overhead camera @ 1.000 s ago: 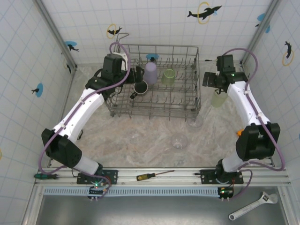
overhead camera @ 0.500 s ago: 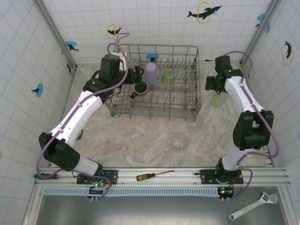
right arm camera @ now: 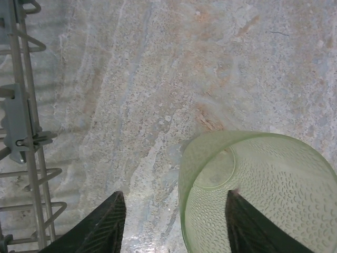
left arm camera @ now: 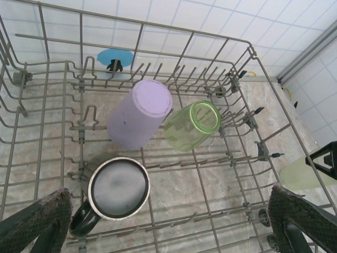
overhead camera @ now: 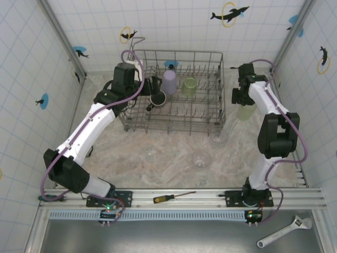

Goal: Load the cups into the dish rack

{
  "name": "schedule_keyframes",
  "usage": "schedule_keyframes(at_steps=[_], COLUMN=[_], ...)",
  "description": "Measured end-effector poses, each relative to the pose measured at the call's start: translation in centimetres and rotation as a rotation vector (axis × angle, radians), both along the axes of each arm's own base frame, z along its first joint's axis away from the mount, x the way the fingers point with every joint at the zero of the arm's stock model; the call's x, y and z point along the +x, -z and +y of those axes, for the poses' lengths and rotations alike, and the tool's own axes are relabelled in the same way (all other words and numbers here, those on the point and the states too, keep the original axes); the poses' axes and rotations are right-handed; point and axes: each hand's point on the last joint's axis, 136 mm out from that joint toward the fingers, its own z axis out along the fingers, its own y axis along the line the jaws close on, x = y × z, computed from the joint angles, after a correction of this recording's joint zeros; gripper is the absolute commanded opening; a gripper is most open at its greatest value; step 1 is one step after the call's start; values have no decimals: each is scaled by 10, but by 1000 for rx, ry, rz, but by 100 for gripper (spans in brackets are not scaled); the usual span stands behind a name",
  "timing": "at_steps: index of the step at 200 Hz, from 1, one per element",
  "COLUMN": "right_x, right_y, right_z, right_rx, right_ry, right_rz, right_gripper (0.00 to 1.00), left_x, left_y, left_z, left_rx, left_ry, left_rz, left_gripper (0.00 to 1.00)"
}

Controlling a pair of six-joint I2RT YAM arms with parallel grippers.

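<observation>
Large grey wire dish rack on the marbled counter: load unchanged over the last second, namely a lavender plastic cup, a translucent green tumbler and a black mug.

Right arm: elbow has drawn in and the wrist has swung towards the rack. It now points down over a second green dimpled tumbler, which stands on the counter at 3 o'clock of the rack.

Right gripper: jaws narrowing, apart, straddling the tumbler's near wall, not yet clamped. A pick-up is judged imminent.

Left arm: unmoved, reaching in at the rack's 9 o'clock.

Left gripper: jaws wide apart, empty, above the mug.
</observation>
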Motion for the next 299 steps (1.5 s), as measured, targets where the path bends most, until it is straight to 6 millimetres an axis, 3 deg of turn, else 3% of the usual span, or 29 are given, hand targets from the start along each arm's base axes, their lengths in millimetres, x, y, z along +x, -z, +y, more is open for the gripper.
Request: schedule_keyframes(at_steps=[70,126,201,232,299], right_x=[3,0,-2,7,20], right_y=[18,19,17,-2,-72], right_z=[-1,-2,-4,-4,11], right_rx=[13,11,-2,-3,-23], right_ry=[2,1,7,8,-23], right_rz=[44,58,69,25,-151], right_gripper=[32,0,0,0,0], left_x=[0,0,-1,-1,-1], left_y=[0,0,8,8,8], left_z=[0,0,1,1,1], left_rx=[0,1,8,9,10], left_ry=[0,0,0,0,-2], left_rz=[1,1,16,16,16], left_gripper=[98,98,98,98,98])
